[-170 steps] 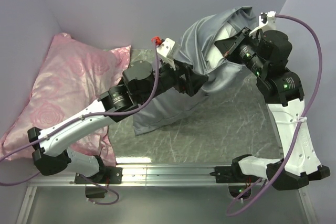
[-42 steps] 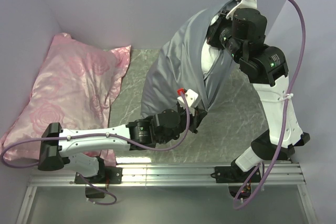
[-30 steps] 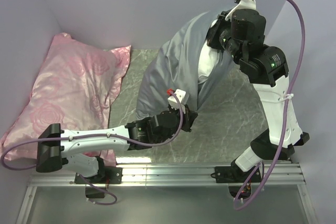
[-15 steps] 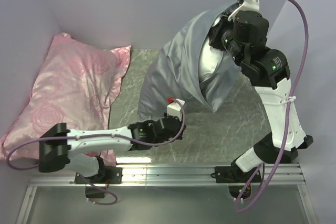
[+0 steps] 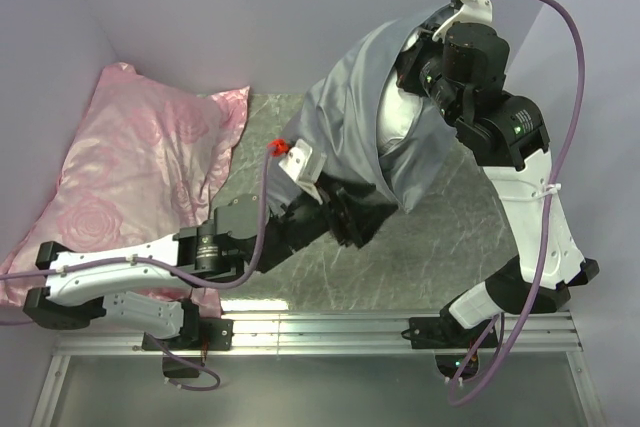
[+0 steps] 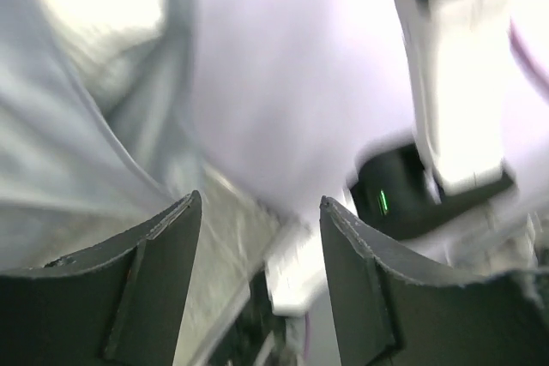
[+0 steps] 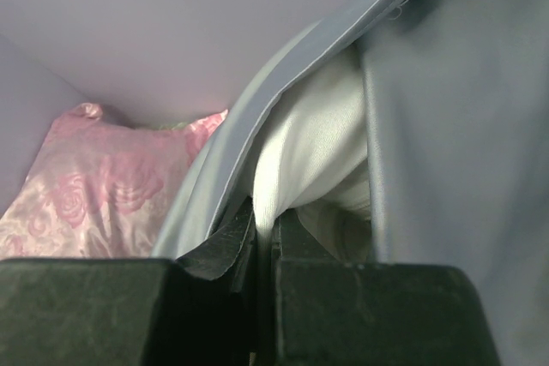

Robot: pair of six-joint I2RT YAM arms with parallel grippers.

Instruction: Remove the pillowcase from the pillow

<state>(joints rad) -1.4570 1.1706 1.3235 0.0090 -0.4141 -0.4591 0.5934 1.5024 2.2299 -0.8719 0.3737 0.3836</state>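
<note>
My right gripper [image 5: 412, 65] is raised at the back right and shut on a fold of the white pillow [image 5: 394, 129]. The wrist view shows the white fabric [image 7: 309, 156] pinched between its fingers [image 7: 225, 250]. The grey-blue pillowcase [image 5: 340, 122] hangs around the pillow, open on the side facing me, down to the table. It also shows in the right wrist view [image 7: 455, 126]. My left gripper [image 5: 356, 228] is open and empty, raised in front of the pillowcase. Its blurred wrist view shows the pillowcase [image 6: 60, 160] at the left, outside the open jaws.
A pink rose-patterned pillow [image 5: 130, 177] leans against the left wall and shows in the right wrist view [image 7: 86, 190]. The marbled grey tabletop [image 5: 440, 237] lies between the arms. Purple walls [image 5: 250, 17] close in the back and both sides. My right arm [image 6: 446, 92] shows in the left wrist view.
My left gripper drew down and left along the pillowcase's lower edge, then the arm rose and turned, and the gripper now stands open. My right gripper has stayed raised, holding the pillow.
</note>
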